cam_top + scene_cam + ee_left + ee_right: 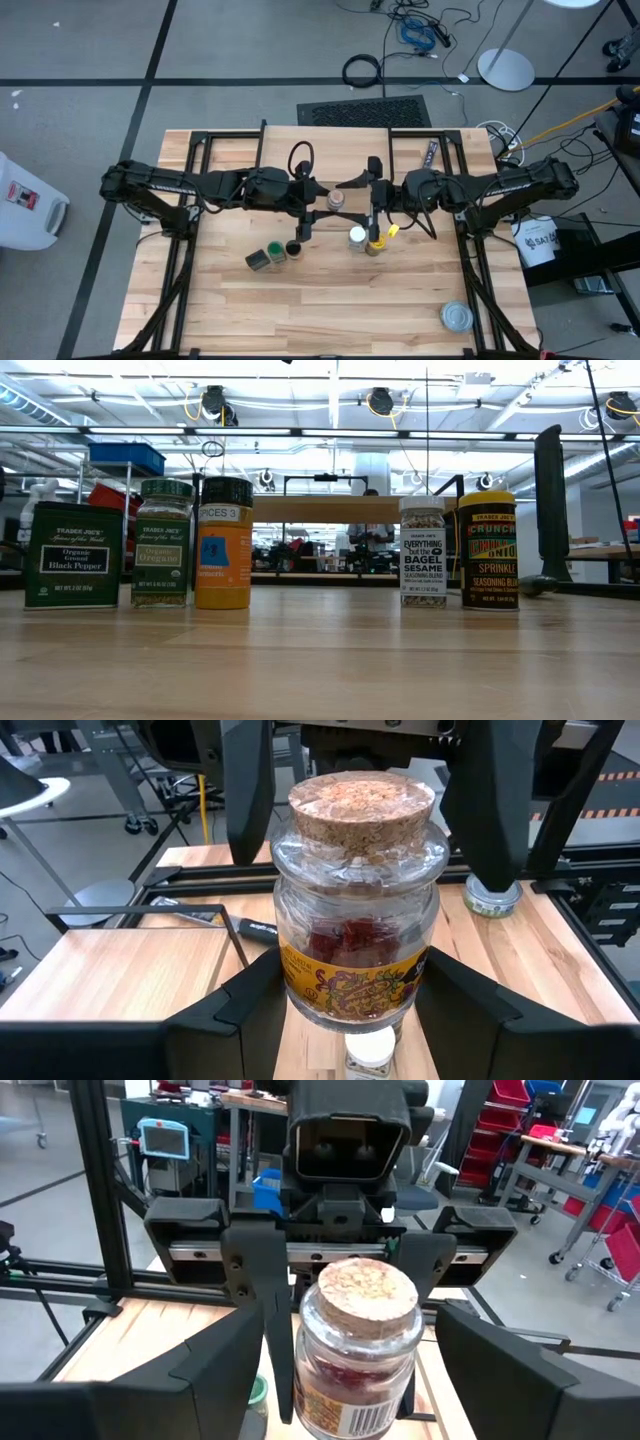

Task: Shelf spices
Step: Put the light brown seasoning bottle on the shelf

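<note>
From above, the left gripper (pixel 318 196) and right gripper (pixel 362 192) meet in front of the shelf (pixel 340 130) around the cork-stoppered jar (pixel 336 200). Low view: 5 spices (pixel 224 543) stand on the table (pixel 320 660). Left wrist: left fingers (pixel 240 1010) grip the jar. Right wrist: right fingers (pixel 225 1355) flank it, spread.

My left fingers (pixel 250 1010) hide the jar's (pixel 357 915) sides; its base is cut off. The shelf's (pixel 330 508) legs stand hidden behind spices.
</note>
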